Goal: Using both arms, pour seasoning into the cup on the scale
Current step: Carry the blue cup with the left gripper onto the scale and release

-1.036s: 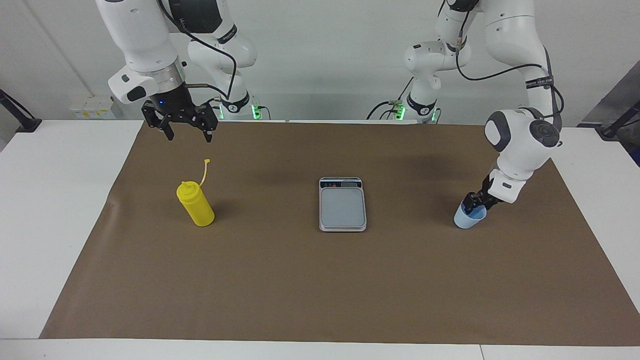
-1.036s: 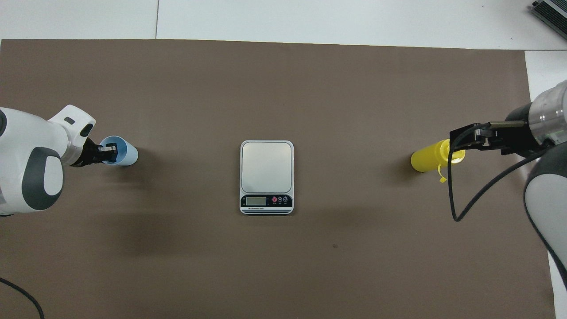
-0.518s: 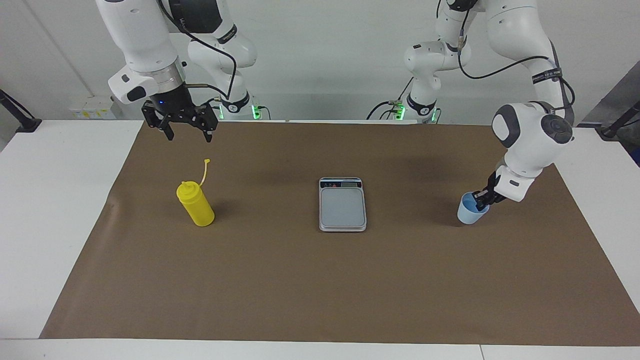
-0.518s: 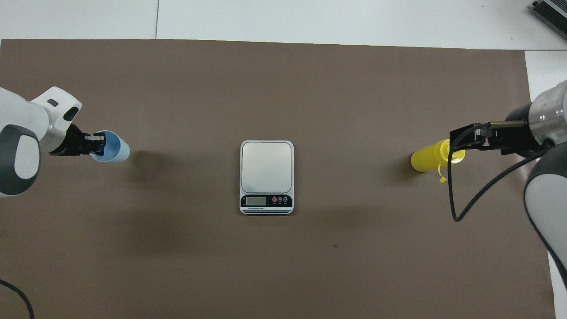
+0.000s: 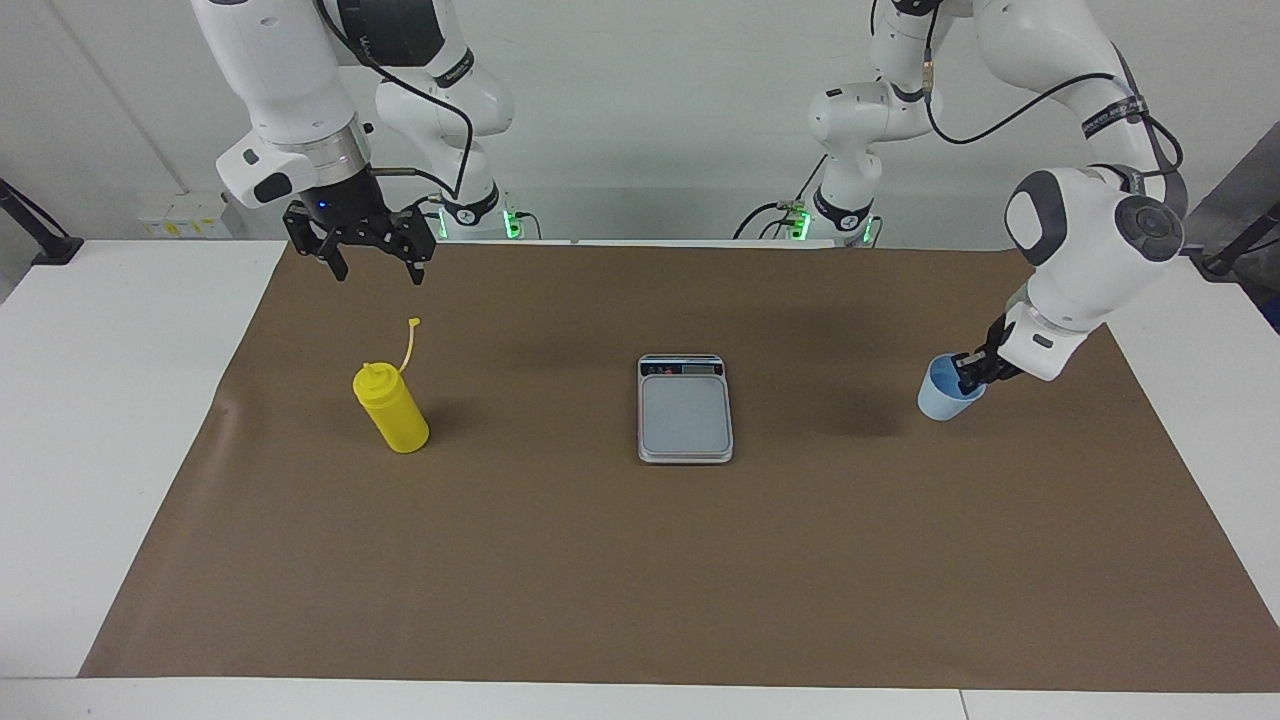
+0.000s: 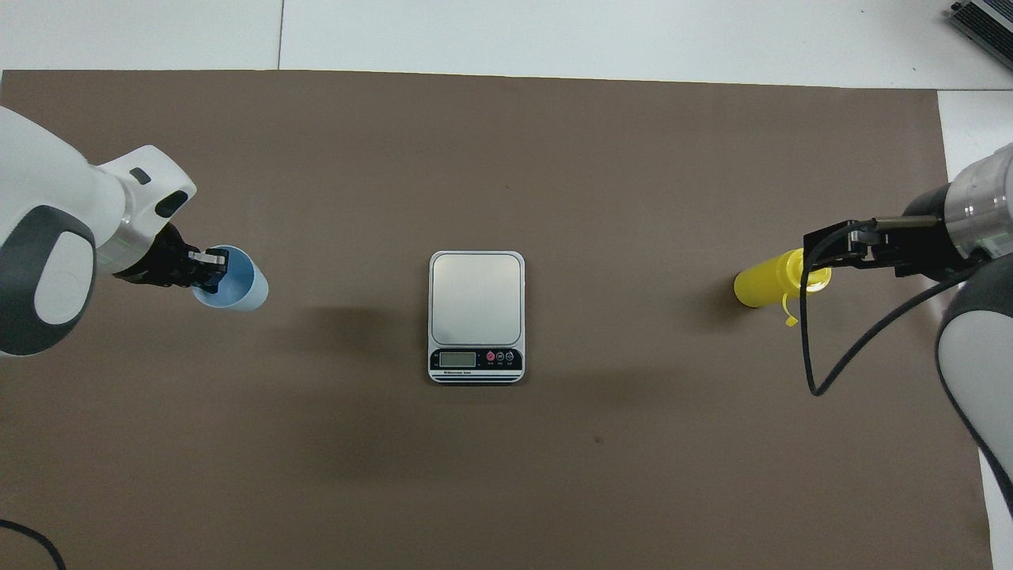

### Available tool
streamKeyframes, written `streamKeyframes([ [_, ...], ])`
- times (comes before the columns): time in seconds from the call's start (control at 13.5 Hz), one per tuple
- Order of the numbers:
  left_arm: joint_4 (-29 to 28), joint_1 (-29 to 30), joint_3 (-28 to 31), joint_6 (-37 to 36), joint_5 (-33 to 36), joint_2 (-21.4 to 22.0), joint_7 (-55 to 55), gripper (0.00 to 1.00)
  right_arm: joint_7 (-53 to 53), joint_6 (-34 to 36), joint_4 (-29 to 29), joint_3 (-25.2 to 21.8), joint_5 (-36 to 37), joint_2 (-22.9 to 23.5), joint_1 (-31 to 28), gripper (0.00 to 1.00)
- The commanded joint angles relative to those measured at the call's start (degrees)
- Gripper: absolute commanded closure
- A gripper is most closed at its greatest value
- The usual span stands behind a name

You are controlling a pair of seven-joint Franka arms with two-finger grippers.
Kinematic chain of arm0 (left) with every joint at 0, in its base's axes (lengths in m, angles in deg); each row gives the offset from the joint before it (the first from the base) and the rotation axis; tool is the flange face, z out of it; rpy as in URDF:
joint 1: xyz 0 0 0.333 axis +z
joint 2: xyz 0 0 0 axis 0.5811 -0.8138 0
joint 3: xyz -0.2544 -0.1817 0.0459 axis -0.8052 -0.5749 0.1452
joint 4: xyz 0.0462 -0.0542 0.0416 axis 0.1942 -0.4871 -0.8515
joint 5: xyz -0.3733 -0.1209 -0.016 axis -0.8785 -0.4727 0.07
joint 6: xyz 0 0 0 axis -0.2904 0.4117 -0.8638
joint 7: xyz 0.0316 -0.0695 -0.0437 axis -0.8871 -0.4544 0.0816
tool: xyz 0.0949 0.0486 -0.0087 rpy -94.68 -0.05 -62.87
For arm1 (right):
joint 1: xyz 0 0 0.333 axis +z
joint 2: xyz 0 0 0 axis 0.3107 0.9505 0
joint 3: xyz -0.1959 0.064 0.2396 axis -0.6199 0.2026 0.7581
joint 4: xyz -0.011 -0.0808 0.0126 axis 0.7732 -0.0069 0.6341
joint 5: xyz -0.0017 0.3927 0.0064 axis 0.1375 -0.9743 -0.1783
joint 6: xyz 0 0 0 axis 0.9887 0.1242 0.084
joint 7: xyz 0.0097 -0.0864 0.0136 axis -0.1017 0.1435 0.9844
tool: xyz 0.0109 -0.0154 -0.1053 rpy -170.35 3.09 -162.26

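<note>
The light-blue cup (image 5: 940, 400) (image 6: 237, 289) hangs well above the brown mat at the left arm's end, its shadow on the mat below. My left gripper (image 5: 968, 378) (image 6: 207, 265) is shut on the cup's rim, one finger inside. The silver scale (image 5: 685, 410) (image 6: 476, 297) lies mid-mat with nothing on its plate. At the right arm's end the yellow seasoning bottle (image 5: 395, 415) (image 6: 764, 286) stands upright, its cap strap sticking up. My right gripper (image 5: 380, 268) (image 6: 819, 252) hangs open well above the mat beside the bottle, holding nothing.
A brown mat (image 5: 640, 560) covers most of the white table (image 5: 110, 400). A black cable (image 6: 831, 364) loops down from the right arm's wrist.
My left gripper has lifted the cup off the mat and carried it a little toward the scale. The right arm, bottle and scale have not moved.
</note>
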Motion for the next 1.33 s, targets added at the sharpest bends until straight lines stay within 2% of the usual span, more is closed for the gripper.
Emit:
streamKeyframes([
  [0.0, 0.5, -6.6, 0.7, -0.5, 0.4, 0.2, 6.3, 1.0, -0.4, -0.8, 1.5, 0.3, -0.1, -1.2, -0.7, 0.0],
  [0.15, 0.2, -10.7, 0.6, 1.1, 0.2, 0.2, 10.1, 1.0, -0.4, -0.8, 1.5, 0.3, -0.1, -1.2, -0.6, 0.0],
  [0.52, -0.3, -19.1, 0.4, 10.3, -2.8, -1.2, 21.0, 1.0, -0.4, -0.8, 1.5, 0.3, -0.1, -1.2, -0.6, 0.0],
  [0.74, 0.4, -22.0, 0.4, 13.5, -2.8, -4.1, 25.6, 1.0, -0.4, -0.8, 1.5, 0.3, -0.1, -1.2, -0.6, 0.0],
  [0.89, 2.6, -25.1, 0.6, 14.9, -2.2, -7.8, 29.7, 1.0, -0.4, -0.8, 1.5, 0.3, -0.1, -1.2, -0.7, 0.0],
  [1.26, 3.4, -26.9, 0.6, 17.8, -1.7, -11.6, 32.0, 1.0, -0.4, -0.8, 1.5, 0.3, -0.1, -1.2, -0.6, 0.0],
])
